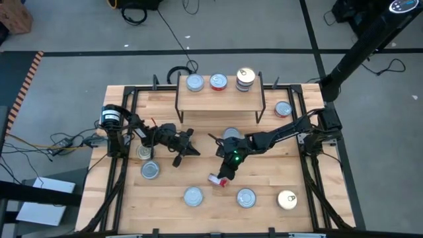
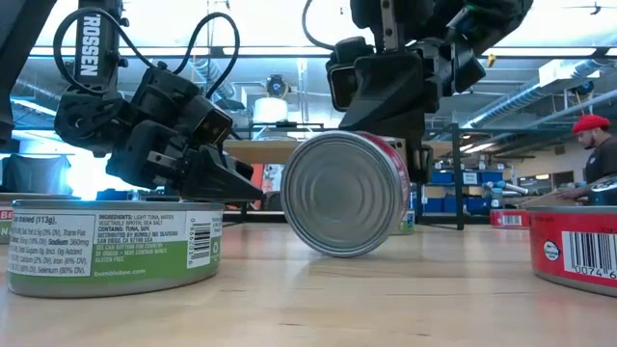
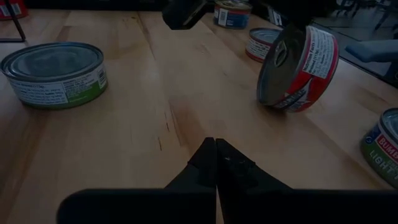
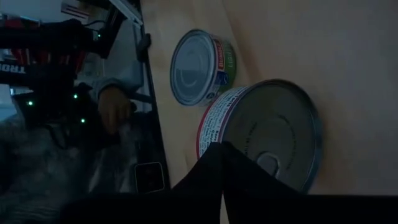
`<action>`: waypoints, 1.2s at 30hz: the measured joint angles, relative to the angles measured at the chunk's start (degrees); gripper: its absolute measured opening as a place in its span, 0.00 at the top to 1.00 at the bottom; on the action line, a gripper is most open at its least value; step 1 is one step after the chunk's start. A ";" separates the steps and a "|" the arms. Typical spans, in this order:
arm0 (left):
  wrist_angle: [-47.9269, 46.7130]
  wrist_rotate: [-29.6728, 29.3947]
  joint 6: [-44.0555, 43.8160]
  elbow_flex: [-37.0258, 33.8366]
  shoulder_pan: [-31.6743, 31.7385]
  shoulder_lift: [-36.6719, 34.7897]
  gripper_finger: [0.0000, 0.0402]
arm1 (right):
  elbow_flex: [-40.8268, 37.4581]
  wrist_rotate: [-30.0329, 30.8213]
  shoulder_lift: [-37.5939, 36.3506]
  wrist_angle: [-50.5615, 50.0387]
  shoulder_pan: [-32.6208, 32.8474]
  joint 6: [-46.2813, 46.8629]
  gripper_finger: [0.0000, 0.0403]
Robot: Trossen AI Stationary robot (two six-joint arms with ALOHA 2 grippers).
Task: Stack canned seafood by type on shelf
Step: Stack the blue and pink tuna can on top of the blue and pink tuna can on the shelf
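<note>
The right arm reaches in from the table's right edge, elbow bent, its forearm angled toward the middle of the table (image 1: 198,165). The right gripper (image 1: 223,177) points down toward the near edge with its fingers pressed together, holding nothing; its tips sit at the top of a red-labelled tin (image 1: 217,180) that stands tilted on its rim on the wood, flat silver end (image 2: 339,194) facing the low camera.

The left arm comes in from the left edge and lies low across the table, its left gripper (image 1: 192,151) closed and empty, pointing toward the centre, well apart from the tipped tin.

The shelf (image 1: 218,96) stands at the far edge carrying a silver-blue tin (image 1: 195,82), a red-sided tin (image 1: 218,82) and a small stack (image 1: 245,79). Other tins lie scattered: two by the left edge, three along the near edge, one beside the shelf's right end.
</note>
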 joint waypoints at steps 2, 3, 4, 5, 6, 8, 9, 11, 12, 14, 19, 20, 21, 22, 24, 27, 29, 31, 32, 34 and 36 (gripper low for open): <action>0.02 0.00 0.00 -0.02 0.00 0.00 1.00 | -0.01 0.46 0.00 -0.13 -0.02 0.31 0.94; 0.00 0.00 0.00 0.00 0.00 0.00 1.00 | -0.02 0.73 0.00 -0.17 -0.02 0.46 0.93; 0.02 0.00 0.00 0.00 0.00 0.00 1.00 | -0.02 0.84 0.00 -0.24 -0.02 0.44 0.91; 0.02 0.00 0.00 0.00 0.00 0.00 1.00 | -0.02 0.84 0.00 -0.34 -0.02 0.45 0.90; 0.02 0.00 0.04 0.00 0.00 0.00 1.00 | -0.04 0.84 0.02 -0.42 0.00 0.46 0.88; 0.02 -0.27 0.50 0.00 0.00 0.00 1.00 | -0.04 0.84 0.02 -0.55 0.00 0.40 0.85; 0.02 -0.51 0.86 0.00 0.00 0.00 1.00 | -0.08 0.87 0.04 -0.60 0.00 0.36 0.83; 0.01 -0.88 1.03 0.00 0.01 0.00 1.00 | -0.11 0.87 0.07 -0.66 0.00 -0.19 0.80; -0.04 -0.90 1.02 0.00 0.00 0.00 1.00 | -0.11 0.87 0.09 -0.75 0.00 -0.75 0.78; -0.32 -0.92 1.01 0.00 0.00 0.00 1.00 | -0.13 0.98 0.09 -0.82 0.02 -1.51 0.75; -0.94 -0.90 0.98 0.00 0.00 0.00 1.00 | -0.13 1.71 0.09 -0.84 -0.23 -1.88 0.68; -0.94 -0.90 0.96 0.00 0.00 0.00 1.00 | -0.13 1.73 0.09 -0.84 -0.28 -2.18 0.67; -1.02 -0.90 0.96 0.00 0.00 0.00 1.00 | -0.15 1.79 0.07 -0.85 -0.38 -2.43 0.66; -1.03 -0.90 0.96 0.00 0.00 0.00 1.00 | -0.15 1.85 0.07 -0.84 -0.54 -2.61 0.65; -1.05 -0.90 0.95 0.00 0.00 0.00 1.00 | -0.14 1.93 0.07 -0.87 -0.81 -2.76 0.63; -1.13 -0.90 0.95 0.00 0.00 0.00 1.00 | -0.15 1.98 0.07 -0.89 -1.33 -3.93 0.60; -1.12 -0.90 0.96 0.00 0.00 0.00 1.00 | -0.15 1.96 0.07 -0.91 -1.73 -4.62 0.58; -1.14 -0.90 1.11 0.00 0.00 0.00 1.00 | -0.12 1.96 0.07 -0.95 -2.11 -5.28 0.55; -1.11 -0.90 1.13 0.00 0.00 0.00 1.00 | -0.01 1.96 0.07 -0.98 -2.20 -5.67 0.54; -1.13 -0.90 1.16 0.00 0.00 0.00 1.00 | 0.63 1.93 0.07 -1.10 -2.26 -6.74 0.51; -1.12 -0.90 1.16 0.00 0.00 0.00 1.00 | 1.86 1.68 0.07 -1.90 -2.27 -8.41 0.47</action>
